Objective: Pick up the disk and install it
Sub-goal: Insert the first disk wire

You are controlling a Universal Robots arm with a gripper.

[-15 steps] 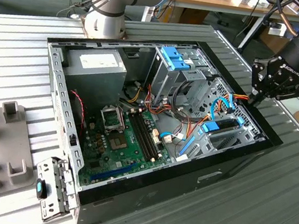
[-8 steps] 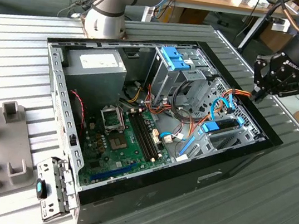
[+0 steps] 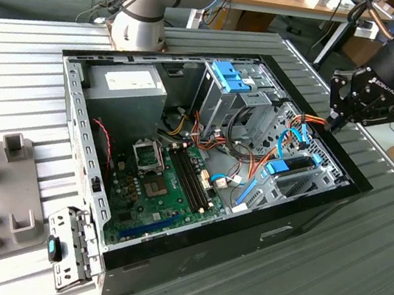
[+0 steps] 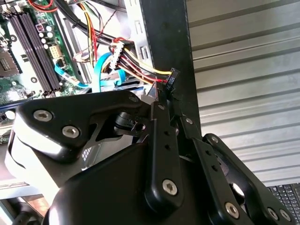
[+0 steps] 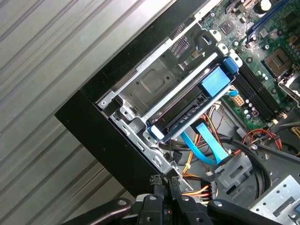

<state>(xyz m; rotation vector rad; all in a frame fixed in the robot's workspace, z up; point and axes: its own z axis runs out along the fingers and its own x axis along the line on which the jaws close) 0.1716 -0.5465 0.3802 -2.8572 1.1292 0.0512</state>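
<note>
End effector: the black two-fingered end effector (image 3: 332,123) (image 4: 164,96) (image 5: 164,180) hangs at the rim of the open black computer case (image 3: 166,254), on the exterior view's right.
Fingers: drawn almost together, with no real gap between the tips.
Grasp: the tips meet a small black plug (image 4: 171,79) trailing yellow, red and orange wires; I cannot tell whether they pinch it.
Disk: the flat grey-silver metal disk with its bright blue plastic bracket (image 5: 187,110) (image 3: 287,167) lies in the metal drive bay inside the case, apart from the end effector.
Nearby: flat light-blue cables (image 5: 206,145) run beside the bay; the green motherboard (image 3: 161,187) lies further in.
Support: the case rests on a ribbed grey metal tabletop (image 3: 310,283).
</note>
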